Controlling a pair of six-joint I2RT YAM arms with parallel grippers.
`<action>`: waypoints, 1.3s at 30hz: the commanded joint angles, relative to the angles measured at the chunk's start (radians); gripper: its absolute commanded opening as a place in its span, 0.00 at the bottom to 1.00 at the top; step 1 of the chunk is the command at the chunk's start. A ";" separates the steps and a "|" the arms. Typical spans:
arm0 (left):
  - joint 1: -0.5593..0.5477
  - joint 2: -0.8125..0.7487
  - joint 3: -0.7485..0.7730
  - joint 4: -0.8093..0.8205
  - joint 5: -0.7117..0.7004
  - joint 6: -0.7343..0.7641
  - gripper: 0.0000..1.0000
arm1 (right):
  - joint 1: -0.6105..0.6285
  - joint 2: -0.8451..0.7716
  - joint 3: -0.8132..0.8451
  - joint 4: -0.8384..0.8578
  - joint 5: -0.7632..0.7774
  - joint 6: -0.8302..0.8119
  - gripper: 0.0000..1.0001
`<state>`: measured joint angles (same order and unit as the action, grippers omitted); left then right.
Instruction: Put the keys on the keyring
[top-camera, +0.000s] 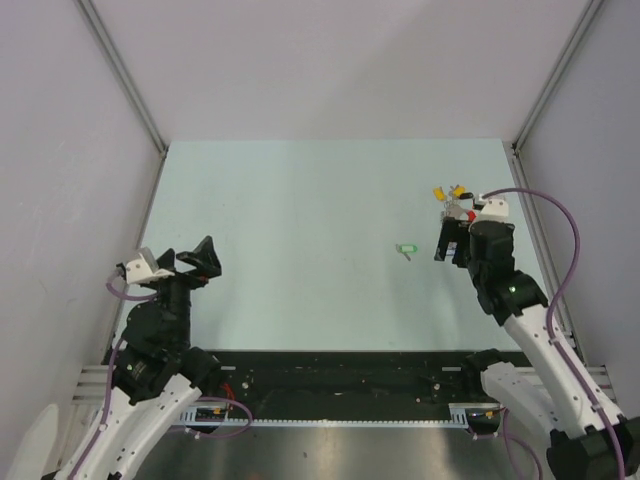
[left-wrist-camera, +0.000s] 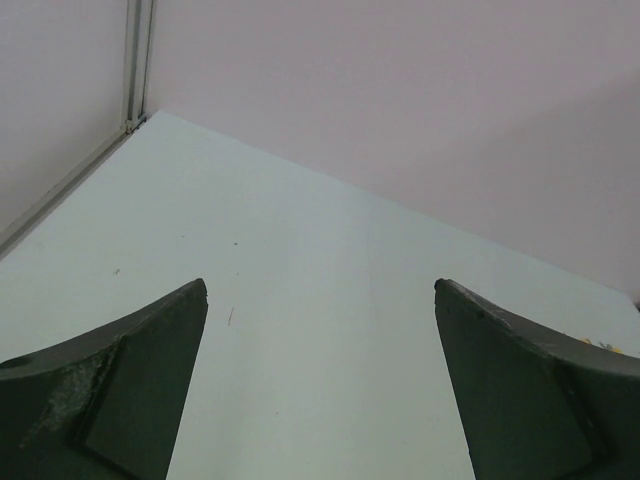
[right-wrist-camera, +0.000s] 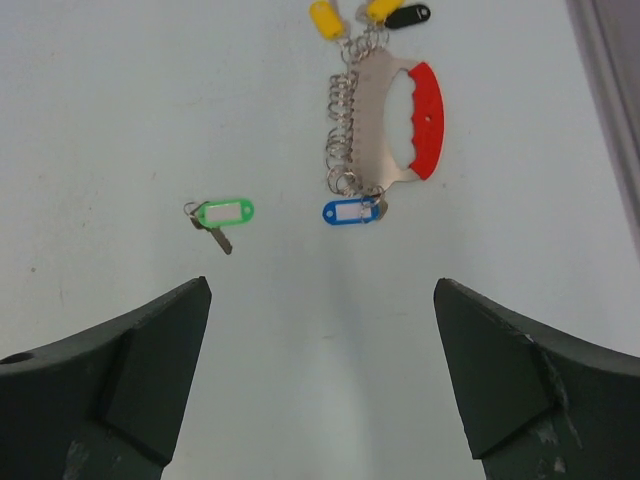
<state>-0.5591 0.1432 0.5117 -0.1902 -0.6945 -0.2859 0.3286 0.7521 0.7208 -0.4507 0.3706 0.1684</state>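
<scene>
A: Left gripper (top-camera: 187, 258)?
B: Near-left part of the table (top-camera: 300, 200), fingers spread wide, gripping nothing. Its wrist view shows only pale tabletop and the wall (left-wrist-camera: 400, 90).
A: Right gripper (right-wrist-camera: 322, 285)?
B: Fingers spread wide too, empty. It's over the right side of the table, looking down on the keys.
A: Where's the keyring (right-wrist-camera: 378, 120)?
B: Flat on the table near the far-right edge, beyond the right gripper. Silver metal body, with the red grip (right-wrist-camera: 427, 118) curved along its right side. A row of small rings (right-wrist-camera: 340, 120) runs down its left edge. Two yellow tags (right-wrist-camera: 326, 18) and a black tag (right-wrist-camera: 408, 16) are at its far end.
A: Green key (right-wrist-camera: 222, 215)?
B: Loose on the table, left of the keyring and apart from it. Green tag, short metal key angled toward the gripper.
A: Blue key (right-wrist-camera: 350, 212)?
B: Just at the near end of the keyring, its tag touching the lowest small ring. Can't tell if it's threaded on or only lying against it.
A: Either key touching a finger?
B: No, both lie ahead of the right gripper's fingertips.
</scene>
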 joint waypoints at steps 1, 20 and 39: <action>-0.004 0.010 0.034 -0.060 0.042 -0.021 1.00 | -0.097 0.140 0.100 -0.037 -0.162 0.115 1.00; 0.005 0.019 0.030 -0.060 0.076 0.080 1.00 | -0.310 0.667 0.180 0.118 -0.240 0.178 0.61; 0.036 0.045 0.027 -0.051 0.104 0.094 1.00 | -0.321 0.947 0.298 0.274 -0.265 0.295 0.32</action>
<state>-0.5339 0.1730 0.5148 -0.2573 -0.6159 -0.2081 0.0143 1.6505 0.9585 -0.2081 0.1040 0.4156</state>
